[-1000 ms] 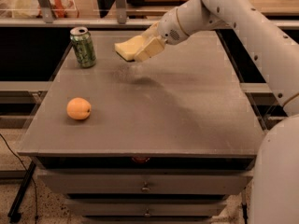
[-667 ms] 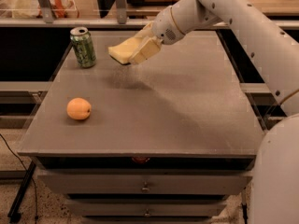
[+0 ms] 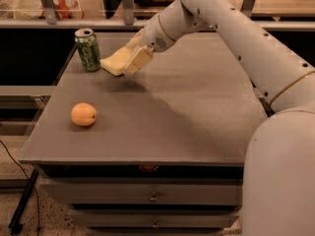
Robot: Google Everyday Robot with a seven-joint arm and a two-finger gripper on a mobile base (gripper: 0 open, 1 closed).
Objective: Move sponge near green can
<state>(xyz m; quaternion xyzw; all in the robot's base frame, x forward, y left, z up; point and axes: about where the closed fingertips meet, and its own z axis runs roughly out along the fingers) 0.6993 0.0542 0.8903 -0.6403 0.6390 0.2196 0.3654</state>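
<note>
The green can (image 3: 88, 49) stands upright at the far left of the grey table (image 3: 197, 122), silver top up. My gripper (image 3: 129, 61) is shut on the pale yellow sponge (image 3: 114, 63) and holds it just above the table, right beside the can on its right. The sponge's left end sits a short gap from the can. The white arm reaches in from the right and covers part of the sponge.
A round orange fruit (image 3: 83, 114) lies on the table's front left. Drawers sit under the table's front edge (image 3: 147, 162). A shelf rail and posts run behind the table. The robot's white body fills the lower right.
My gripper has carried the sponge leftward and lower, from mid-table toward the green can. The can and the fruit have not moved.
</note>
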